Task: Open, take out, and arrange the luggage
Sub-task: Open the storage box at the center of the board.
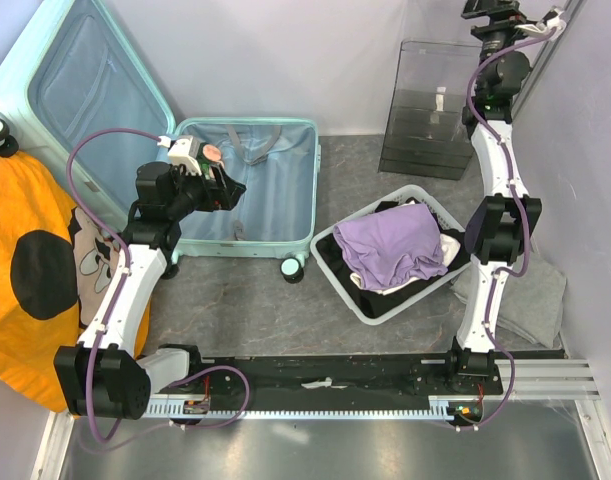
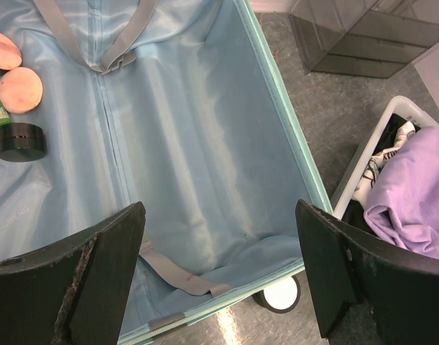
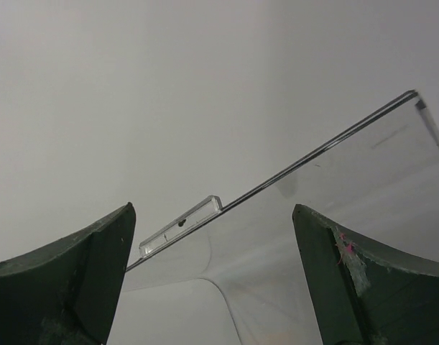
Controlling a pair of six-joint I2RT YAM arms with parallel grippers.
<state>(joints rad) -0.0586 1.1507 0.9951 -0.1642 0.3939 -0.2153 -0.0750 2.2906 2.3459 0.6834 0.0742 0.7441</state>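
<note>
Mint luggage (image 1: 275, 190), lid cropped, left hand (image 2: 219, 208) and right hand (image 3: 213, 212) fully spread, empty

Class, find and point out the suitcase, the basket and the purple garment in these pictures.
suitcase (image 1: 277, 195), top view, bare blue lining of its base.
basket (image 1: 340, 285), top view, white rim on its near left side.
purple garment (image 1: 390, 245), top view, middle of the cloth.

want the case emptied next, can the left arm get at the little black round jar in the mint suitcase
Probably yes. The left hand hangs open over the open mint hard-shell suitcase, and the small black round jar lies uncovered inside, with nothing on top of it.
</note>
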